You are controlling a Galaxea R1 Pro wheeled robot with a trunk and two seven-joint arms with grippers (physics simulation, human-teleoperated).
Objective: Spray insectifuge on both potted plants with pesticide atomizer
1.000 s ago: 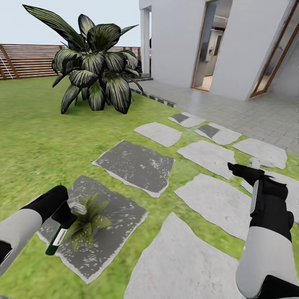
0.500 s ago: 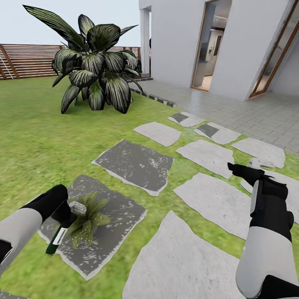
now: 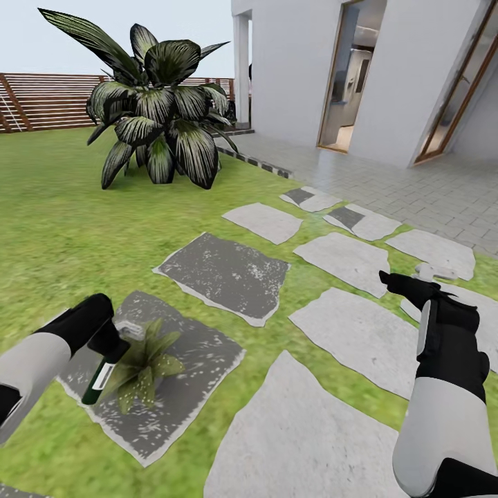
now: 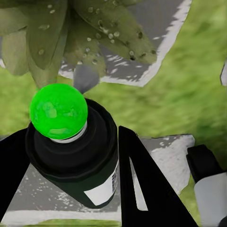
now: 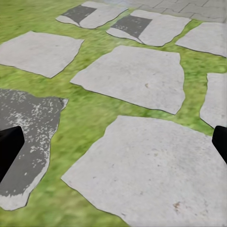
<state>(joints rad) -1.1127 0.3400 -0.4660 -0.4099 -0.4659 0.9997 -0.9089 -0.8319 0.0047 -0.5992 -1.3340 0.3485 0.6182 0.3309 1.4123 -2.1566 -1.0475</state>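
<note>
My left gripper (image 3: 113, 346) is shut on the pesticide atomizer (image 3: 101, 377), a dark bottle with a white label that hangs tilted with its base toward me. In the left wrist view the atomizer (image 4: 71, 146) has a bright green round top and sits between the two black fingers (image 4: 139, 179) of the left gripper (image 4: 71, 163). It points at a potted plant (image 4: 56, 28) whose leaves carry droplets. That low green rosette (image 3: 143, 363) stands on a dark mottled stepping stone (image 3: 187, 387) in the garden grass. My right gripper (image 3: 398, 282) stands open over pale stones, its fingertips (image 5: 9, 146) wide apart.
A big striped-leaf plant (image 3: 155, 104) rises on the lawn ahead. Pale stepping stones (image 3: 360, 332) lead right toward a paved patio (image 3: 415, 187) and a white house with an open doorway (image 3: 353, 76). A brown slatted fence (image 3: 41, 100) bounds the far grass.
My left gripper has lifted the atomizer slightly and brought it closer to the potted plant. The right arm has not moved.
</note>
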